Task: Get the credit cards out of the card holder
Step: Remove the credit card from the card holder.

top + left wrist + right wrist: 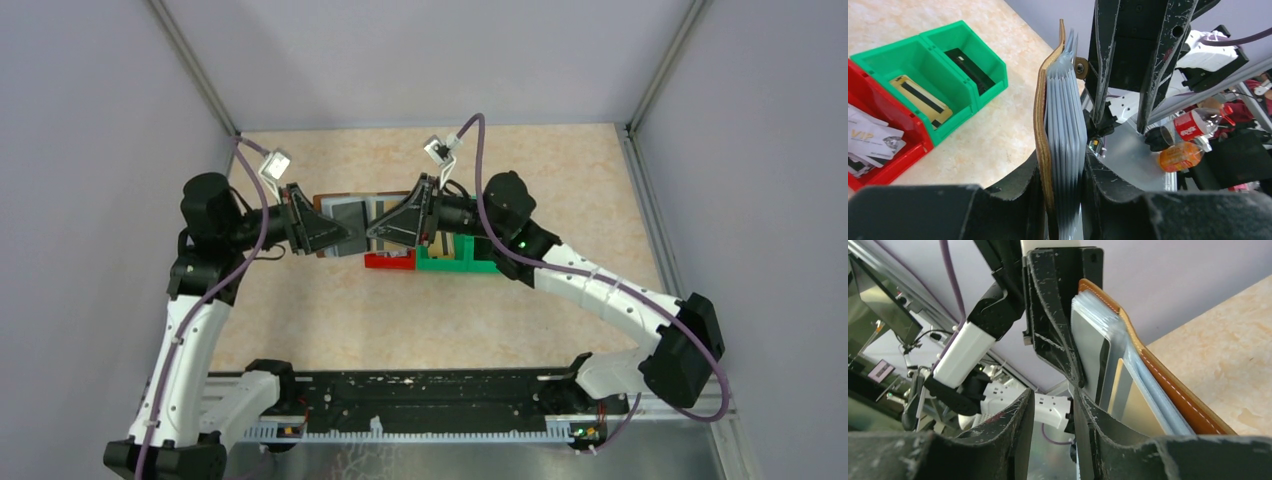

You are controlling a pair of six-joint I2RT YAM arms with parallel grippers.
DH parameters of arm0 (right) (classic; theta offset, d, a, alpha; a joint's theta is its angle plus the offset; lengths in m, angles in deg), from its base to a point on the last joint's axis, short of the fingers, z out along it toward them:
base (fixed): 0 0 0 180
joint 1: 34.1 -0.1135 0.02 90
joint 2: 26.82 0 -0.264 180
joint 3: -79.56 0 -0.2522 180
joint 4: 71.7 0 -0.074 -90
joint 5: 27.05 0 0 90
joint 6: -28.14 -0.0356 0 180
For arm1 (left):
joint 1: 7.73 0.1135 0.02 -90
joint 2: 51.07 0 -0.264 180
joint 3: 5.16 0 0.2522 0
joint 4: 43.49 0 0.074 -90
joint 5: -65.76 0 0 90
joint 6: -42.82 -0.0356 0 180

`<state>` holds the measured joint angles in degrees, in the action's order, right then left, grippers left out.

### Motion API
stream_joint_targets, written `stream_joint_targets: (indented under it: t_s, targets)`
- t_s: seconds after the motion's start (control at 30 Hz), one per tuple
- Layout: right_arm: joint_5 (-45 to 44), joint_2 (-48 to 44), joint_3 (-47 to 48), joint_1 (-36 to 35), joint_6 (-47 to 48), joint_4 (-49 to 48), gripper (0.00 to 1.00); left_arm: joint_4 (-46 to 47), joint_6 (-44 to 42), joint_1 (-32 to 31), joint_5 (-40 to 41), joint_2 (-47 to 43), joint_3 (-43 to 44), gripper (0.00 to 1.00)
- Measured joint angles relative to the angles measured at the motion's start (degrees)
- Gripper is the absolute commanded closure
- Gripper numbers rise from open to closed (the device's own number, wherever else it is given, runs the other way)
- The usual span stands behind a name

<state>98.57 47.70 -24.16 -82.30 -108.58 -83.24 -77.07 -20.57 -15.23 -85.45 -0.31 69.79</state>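
The brown card holder (pixel 1041 115) is held flat above the table, its grey-blue clear pockets (pixel 1066 125) fanned out. My left gripper (pixel 1063 200) is shut on its left edge, cover and pockets pinched together. In the top view the holder (pixel 350 214) hangs between my left gripper (pixel 344 237) and right gripper (pixel 378 232). My right gripper (pixel 1053 432) is open and empty, one finger against the pockets. A gold credit card (pixel 1138 402) and a grey one (pixel 1089 355) sit in the holder (pixel 1173 390). A gold striped card (pixel 922 97) and a dark card (pixel 968 67) lie in the green bin.
A green bin (pixel 993 70) and a red bin (pixel 908 150) stand side by side on the table, just in front of the holder in the top view, red (pixel 390 261) left of green (pixel 456 263). White VIP cards (pixel 873 140) lie in the red bin. Grey walls enclose the table.
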Motion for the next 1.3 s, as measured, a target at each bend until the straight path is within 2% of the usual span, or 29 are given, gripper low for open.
stream_joint_targets:
  t_s: [0.67,1.13,1.3]
  targets:
    - [4.66,-0.02,-0.26,0.00,1.03,1.29,0.67,1.62,4.96,0.00,-6.99,2.16,1.97,1.00]
    - [4.28,3.76,-0.26,-2.23,-1.99,-5.88,0.80,3.23,6.12,0.00,-7.43,2.16,1.95,1.00]
    - [3.89,4.11,-0.26,-2.27,-2.54,-6.21,0.74,3.08,5.88,0.22,-7.23,2.16,1.92,1.00]
